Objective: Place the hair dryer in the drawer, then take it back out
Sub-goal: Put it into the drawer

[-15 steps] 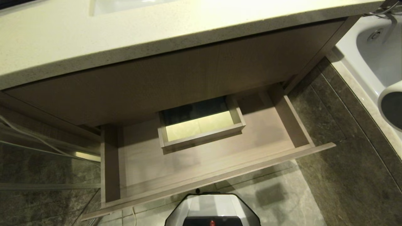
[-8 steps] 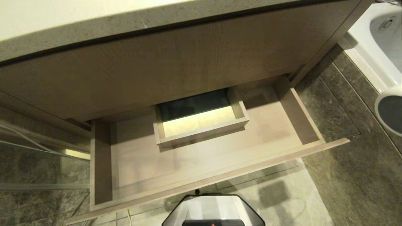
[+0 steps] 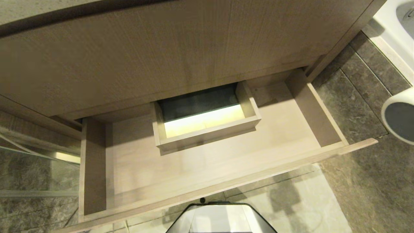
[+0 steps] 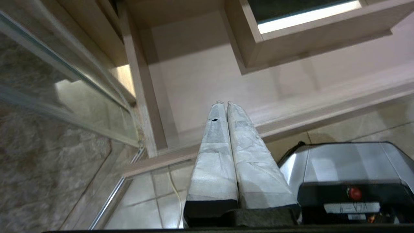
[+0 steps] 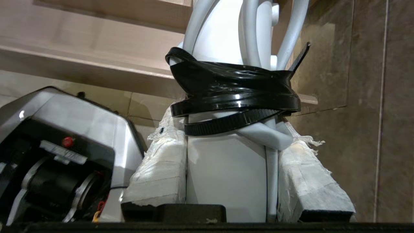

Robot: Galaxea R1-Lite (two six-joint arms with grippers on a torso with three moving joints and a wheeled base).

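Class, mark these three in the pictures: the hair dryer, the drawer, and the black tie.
hair dryer (image 5: 226,174): right wrist view, white handle between the pads.
drawer (image 3: 207,191): head view, top edge of its front panel.
black tie (image 5: 236,87): right wrist view, glossy band around the cord.

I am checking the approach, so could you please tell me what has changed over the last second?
Only the head camera moved: it sank towards the open drawer, so the countertop slid out of view. The drawer stayed open and empty, and the hair dryer's end stayed at the right edge.
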